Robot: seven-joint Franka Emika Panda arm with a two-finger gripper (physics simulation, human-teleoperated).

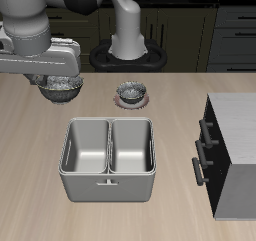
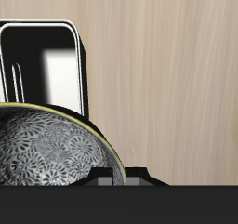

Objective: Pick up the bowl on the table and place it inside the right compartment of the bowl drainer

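The bowl [image 1: 64, 89], small, metallic grey and speckled inside, hangs above the table farther back than the bowl drainer [image 1: 108, 175]. My gripper [image 1: 52, 80] is shut on its rim. In the wrist view the bowl's mottled inside [image 2: 51, 158] fills the space in front of the dark fingers [image 2: 130, 183]. Beyond it shows one rounded corner of the bowl drainer [image 2: 46, 28]. The drainer is a brushed-metal tub with two deep wells split by a central wall, and both wells hold nothing.
A twin bowl on a pinkish disc [image 1: 131, 93] sits behind the drainer near the robot's base. A grey cabinet box with a dark front and handles [image 1: 232, 150] stands beside the drainer at the table's edge.
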